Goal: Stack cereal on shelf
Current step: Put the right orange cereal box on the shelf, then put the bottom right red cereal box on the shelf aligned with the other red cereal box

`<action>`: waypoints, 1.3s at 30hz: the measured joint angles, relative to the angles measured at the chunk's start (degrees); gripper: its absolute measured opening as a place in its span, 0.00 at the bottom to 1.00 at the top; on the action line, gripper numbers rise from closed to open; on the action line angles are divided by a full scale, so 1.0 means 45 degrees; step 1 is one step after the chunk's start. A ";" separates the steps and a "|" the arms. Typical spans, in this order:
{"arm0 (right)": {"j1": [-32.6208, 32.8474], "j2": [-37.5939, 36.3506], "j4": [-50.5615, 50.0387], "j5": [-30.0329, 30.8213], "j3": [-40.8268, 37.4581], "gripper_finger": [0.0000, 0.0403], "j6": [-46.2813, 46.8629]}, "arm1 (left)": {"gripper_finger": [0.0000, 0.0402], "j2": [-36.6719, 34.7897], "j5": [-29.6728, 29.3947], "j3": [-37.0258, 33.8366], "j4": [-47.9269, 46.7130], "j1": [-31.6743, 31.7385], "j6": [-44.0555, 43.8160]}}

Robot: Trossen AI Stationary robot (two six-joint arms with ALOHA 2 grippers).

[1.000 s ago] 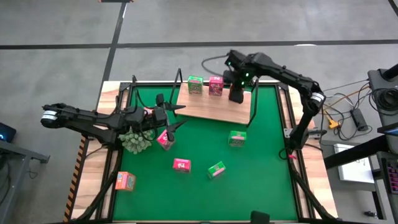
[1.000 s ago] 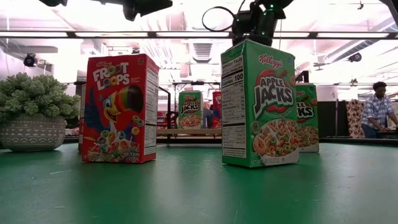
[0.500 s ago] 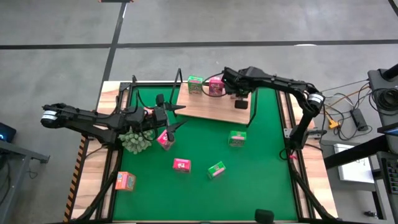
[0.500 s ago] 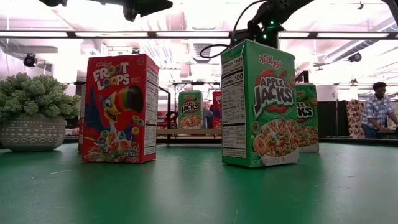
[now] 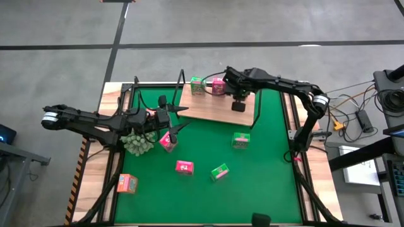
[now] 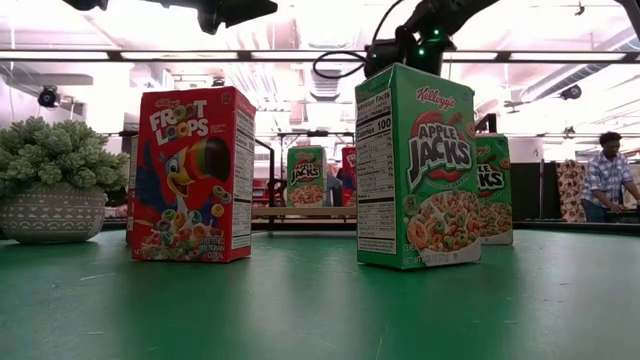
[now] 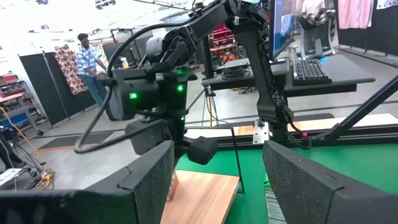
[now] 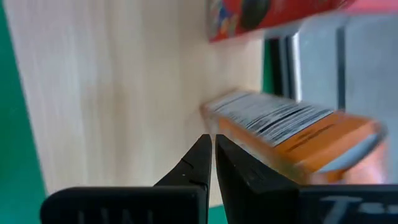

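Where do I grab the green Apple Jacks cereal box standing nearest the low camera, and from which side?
Come from above. The green Apple Jacks cereal box stands upright on the green table mat, turned to show its front and a narrow side panel. Probably close the claw near its top, across front and back, the thinner span.

shelf (image 5: pixel 214 108) front half bare | back edge: boxes (image 5: pixel 198 85)

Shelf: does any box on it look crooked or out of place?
Yes. In the right wrist view, the orange box sits skewed on the shelf, at an angle to the red box beside it. The shut right gripper hovers next to it.
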 joint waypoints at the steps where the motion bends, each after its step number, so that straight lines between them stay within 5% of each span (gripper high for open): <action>1: -0.0005 0.0000 0.0243 0.0001 -0.0006 0.03 -0.0057 | 0.58 0.0000 0.0004 0.0000 -0.0004 -0.0004 0.0000; 23: 0.0171 -0.0063 0.1155 0.0656 0.0084 0.03 0.0888 | 0.58 0.0000 0.0004 0.0000 -0.0004 0.0000 0.0044; 30: 0.0975 -0.1136 0.1198 -0.0602 -0.0161 0.03 0.1570 | 0.58 0.0000 0.0004 0.0000 -0.0075 0.0000 0.0026; 39: 0.2966 -0.4305 0.6191 -0.1776 -0.3541 0.03 0.2530 | 0.58 0.0000 0.0004 0.0000 -0.0102 -0.0004 -0.0116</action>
